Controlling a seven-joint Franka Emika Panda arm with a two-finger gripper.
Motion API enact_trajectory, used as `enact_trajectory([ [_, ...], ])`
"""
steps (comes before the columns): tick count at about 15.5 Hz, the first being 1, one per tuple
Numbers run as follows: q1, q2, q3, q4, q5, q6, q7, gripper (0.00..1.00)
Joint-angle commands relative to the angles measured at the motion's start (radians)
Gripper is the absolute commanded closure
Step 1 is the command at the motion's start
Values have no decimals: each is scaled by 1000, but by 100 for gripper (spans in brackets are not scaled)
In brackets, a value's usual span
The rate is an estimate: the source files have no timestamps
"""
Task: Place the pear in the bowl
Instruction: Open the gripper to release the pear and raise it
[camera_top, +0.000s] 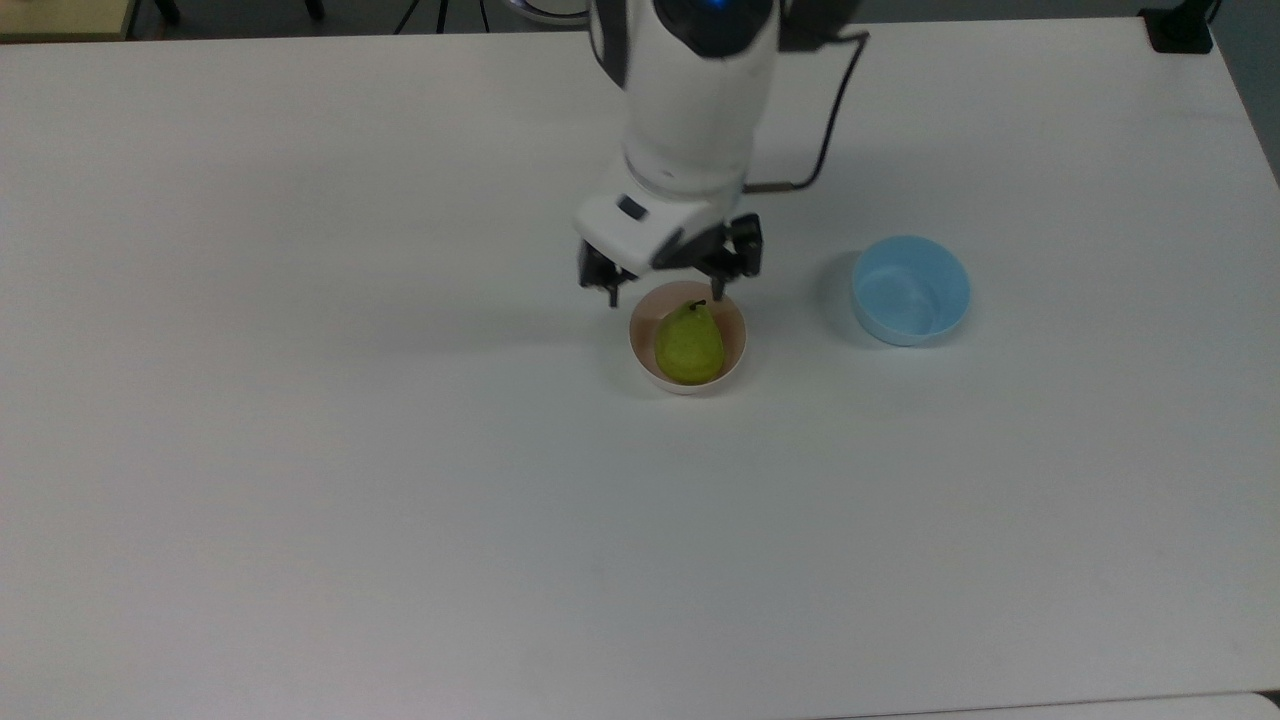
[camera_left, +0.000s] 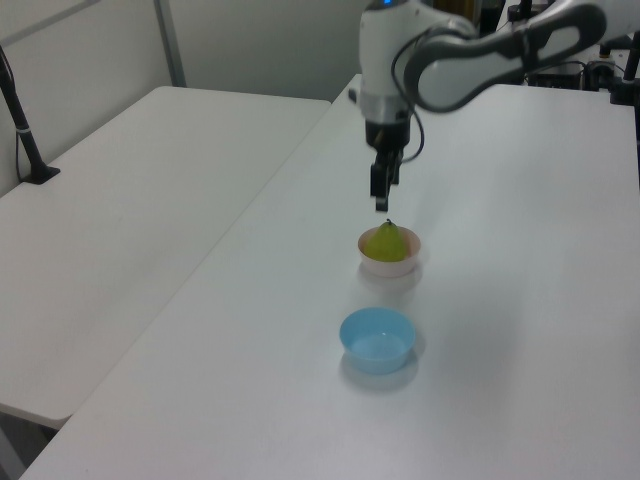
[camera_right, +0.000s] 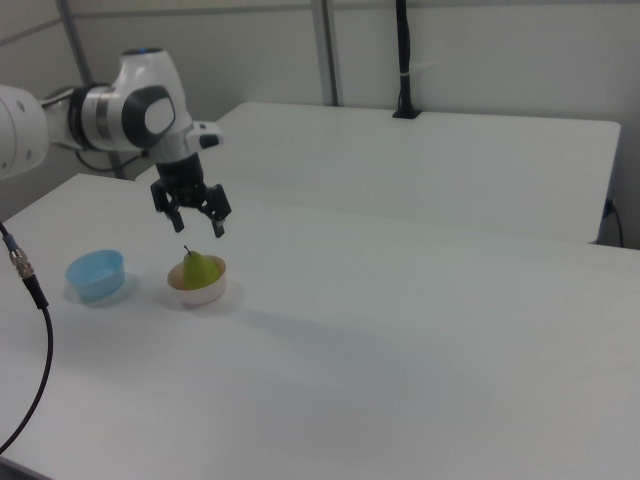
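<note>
I had the pincer (camera_top: 665, 290) positioned above the far rim of the pink bowl (camera_top: 640, 352), with its two fingers spread apart and holding nothing. In the right view it hung clear above the fruit, a visible gap separating the fingertips from the stem. I judged this spacing to be appropriate for a release: the spread jaws leave the fruit free, and the height keeps the fingers away from the bowl wall.

The pear (camera_top: 689, 342) sat inside the pink bowl, resting on its rounded base with the narrow end upward. In the left view and the right view it stood close to upright, its top rising above the rim. I judged the placement step complete.

The pear was yellow-green, broad at the bottom, tapering to a short dark stem. The light blue bowl (camera_top: 910, 290) stood apart on the white counter (camera_top: 300, 450), on the top view's right, and held nothing.
</note>
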Motion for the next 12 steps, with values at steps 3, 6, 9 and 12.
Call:
enact_trajectory([
  [3,-185,-154,62,-31,-12,-181,-10,0],
  [6,-290,-185,89,-34,-12,-206,-62,0],
  [9,-341,-215,98,-34,-12,-226,-62,0],
  [12,-337,-217,98,-32,-13,-235,-56,0],
])
